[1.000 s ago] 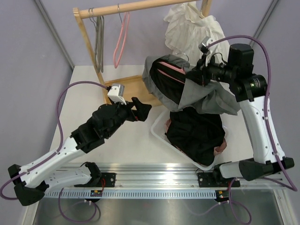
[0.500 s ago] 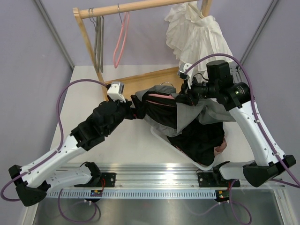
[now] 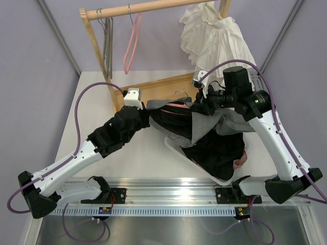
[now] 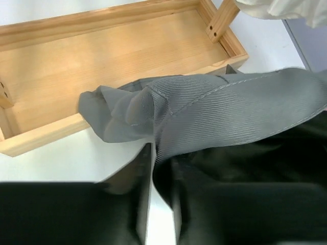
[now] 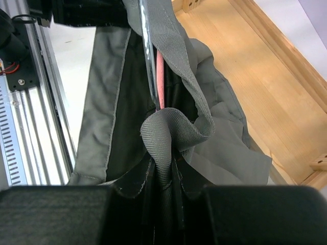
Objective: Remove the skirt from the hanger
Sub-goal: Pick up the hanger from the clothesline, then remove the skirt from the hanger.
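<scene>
Over the desk [image 3: 138, 153], seen from overhead, 1 grey skirt [image 3: 176, 122] hangs stretched between 2 arms. The left arm [image 3: 102, 142] is at its outer end and the right arm [image 3: 278, 138] at its waist, above 1 white basket [image 3: 176, 150] of dark clothes. The skirt is not yet free of its 1 pink hanger [image 3: 173, 104]. The rail [image 3: 148, 7] carries 2 grey hangers [image 3: 108, 48], 1 spare pink hanger [image 3: 131, 48] and 1 white garment [image 3: 217, 35].

From the left wrist, the left jaws appear closed to a slit on a fold of skirt [image 4: 204, 109], just beside the wooden base tray [image 4: 102, 56]. So thin a bite may slip under a pull.

From the right wrist, the right jaws are clenched on the bunched waistband [image 5: 163, 138]. If the skirt catches, pulling could drag the hanger along or strain the cloth.
</scene>
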{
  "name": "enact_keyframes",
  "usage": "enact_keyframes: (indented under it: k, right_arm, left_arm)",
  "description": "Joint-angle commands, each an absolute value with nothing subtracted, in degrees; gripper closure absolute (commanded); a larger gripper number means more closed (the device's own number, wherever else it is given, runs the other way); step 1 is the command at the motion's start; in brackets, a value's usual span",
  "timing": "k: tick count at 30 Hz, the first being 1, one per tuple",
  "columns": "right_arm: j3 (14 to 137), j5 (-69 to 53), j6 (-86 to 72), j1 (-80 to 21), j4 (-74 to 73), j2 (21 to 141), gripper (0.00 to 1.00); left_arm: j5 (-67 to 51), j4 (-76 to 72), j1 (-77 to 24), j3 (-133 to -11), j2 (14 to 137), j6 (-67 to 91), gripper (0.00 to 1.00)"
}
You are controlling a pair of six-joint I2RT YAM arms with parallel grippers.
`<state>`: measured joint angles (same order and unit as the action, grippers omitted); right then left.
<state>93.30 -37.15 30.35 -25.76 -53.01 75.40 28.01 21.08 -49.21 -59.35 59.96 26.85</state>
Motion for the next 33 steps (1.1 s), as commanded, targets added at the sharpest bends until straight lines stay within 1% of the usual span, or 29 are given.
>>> enact_keyframes:
  k: [1,3,5,9,11,17,21,26,27,28,29,30,31,32,33]
  right_arm:
    - [92.6,-35.3,32.8,-26.3,-51.3,73.7,1.00]
    - [92.1,-35.5,33.9,-26.4,-52.5,73.5,1.00]
    - [92.0,-34.9,35.4,-26.4,-53.4,73.3,1.00]
    - [89.5,-28.8,40.0,-26.2,-54.8,72.0,1.00]
    - [88.5,-28.7,42.3,-26.1,-55.8,70.2,1.00]
    - [88.5,-30.8,46.6,-25.8,-59.0,67.8,1.00]
    - [91.1,-38.0,50.7,-24.5,-64.6,67.7,1.00]
    - [93.6,-42.2,56.5,-23.2,-72.8,68.9,1.00]
    - [93.5,-44.0,56.3,-22.0,-72.9,68.9,1.00]
    - [93.4,-45.0,54.2,-20.9,-72.2,68.6,1.00]
    - [93.1,-46.1,52.1,-19.6,-68.5,68.3,1.00]
    - [92.8,-48.1,49.9,-16.3,-65.9,67.9,1.00]
    - [91.9,-48.9,44.1,-14.7,-63.0,67.3,1.00]
    - [91.3,-49.8,40.1,-13.3,-55.6,67.1,1.00]
    - [89.7,-49.7,36.5,-11.5,-51.8,66.8,1.00]
  left_arm:
    - [33.5,17.6,-48.5,-63.5,59.9,23.1,0.90]
    - [34.4,17.3,-48.2,-63.9,60.1,21.8,1.00]
    - [35.4,18.0,-47.6,-64.2,60.1,20.7,1.00]
    - [38.4,20.7,-46.3,-64.5,57.8,20.1,1.00]
    - [38.7,22.9,-44.9,-64.0,57.0,20.4,1.00]
    - [32.2,26.9,-39.0,-60.1,57.8,22.1,1.00]
    - [26.6,27.2,-36.0,-58.3,59.5,22.8,1.00]
    - [20.4,25.6,-29.8,-56.2,59.9,23.5,1.00]
    - [17.6,25.1,-28.8,-55.7,59.7,23.6,1.00]
    - [16.0,23.5,-27.4,-55.1,59.3,23.6,1.00]
    - [14.1,22.2,-26.9,-54.2,58.8,23.7,1.00]
    - [10.0,20.9,-26.5,-51.9,57.8,24.0,1.00]
    - [7.9,18.0,-26.3,-50.6,57.3,24.7,1.00]
    - [5.7,16.5,-26.4,-49.2,56.8,25.0,1.00]
    - [1.4,14.8,-26.3,-46.3,55.7,25.7,1.00]
